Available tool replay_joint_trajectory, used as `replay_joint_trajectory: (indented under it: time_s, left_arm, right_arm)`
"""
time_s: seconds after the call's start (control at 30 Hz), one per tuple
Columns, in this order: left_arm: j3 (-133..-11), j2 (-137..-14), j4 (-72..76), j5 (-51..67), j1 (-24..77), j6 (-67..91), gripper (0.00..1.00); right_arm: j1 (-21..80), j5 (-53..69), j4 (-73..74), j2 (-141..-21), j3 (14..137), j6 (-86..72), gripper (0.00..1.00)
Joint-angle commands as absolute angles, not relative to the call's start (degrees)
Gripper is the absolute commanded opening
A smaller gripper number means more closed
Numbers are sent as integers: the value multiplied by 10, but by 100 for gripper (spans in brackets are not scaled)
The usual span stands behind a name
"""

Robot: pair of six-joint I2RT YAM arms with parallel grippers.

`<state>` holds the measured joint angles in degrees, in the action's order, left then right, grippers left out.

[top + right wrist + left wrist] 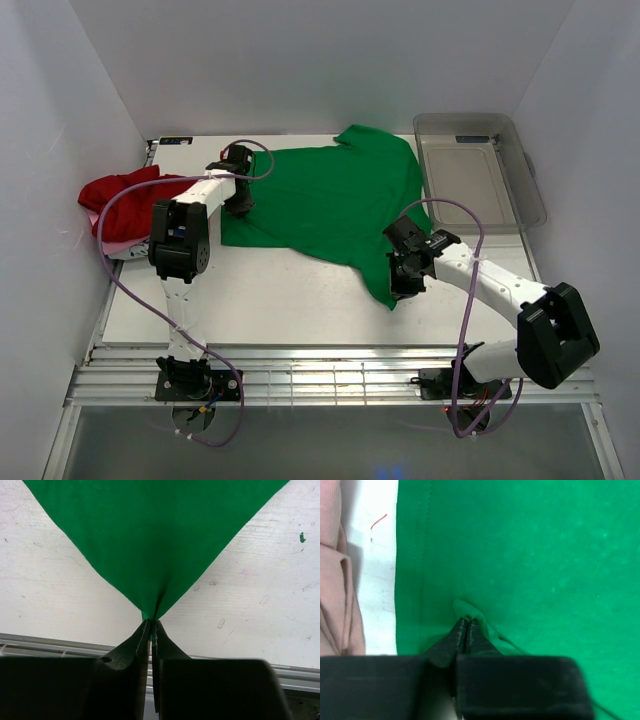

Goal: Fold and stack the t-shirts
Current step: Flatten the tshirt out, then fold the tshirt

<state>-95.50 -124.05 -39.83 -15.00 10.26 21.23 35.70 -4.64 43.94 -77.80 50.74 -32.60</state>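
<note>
Nearest the front edge of the bench (280, 305), the right gripper (151, 623) pinches the green t-shirt (330, 195) by its corner, while the left gripper (465, 624) clamps a fold near its left hem.

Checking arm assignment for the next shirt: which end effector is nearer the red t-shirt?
Left. The left end effector pinches the green t-shirt near the edge beside the red t-shirt; the right end effector holds the green one's near corner, farther off.

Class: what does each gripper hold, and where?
Both hold the green t-shirt: left gripper pinches cloth near its edge, right gripper its pointed corner.
</note>
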Motion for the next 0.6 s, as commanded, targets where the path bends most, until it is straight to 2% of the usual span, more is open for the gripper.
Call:
replay_joint_trajectory:
  time_s: [0.0, 0.03, 0.27, 0.57]
  left_arm:
    - [-947, -1217, -394, -164, 105, 210, 3]
    - [-947, -1214, -395, -167, 104, 211, 0]
    - [-935, -1174, -395, -189, 104, 208, 0]
    - [-921, -1142, -396, -211, 104, 228, 0]
  right_arm:
    - [359, -64, 464, -757, 526, -335, 8]
    - [359, -67, 473, -753, 536, -337, 8]
    - [358, -126, 498, -771, 705, -333, 8]
    - [332, -206, 491, -890, 810, -282, 8]
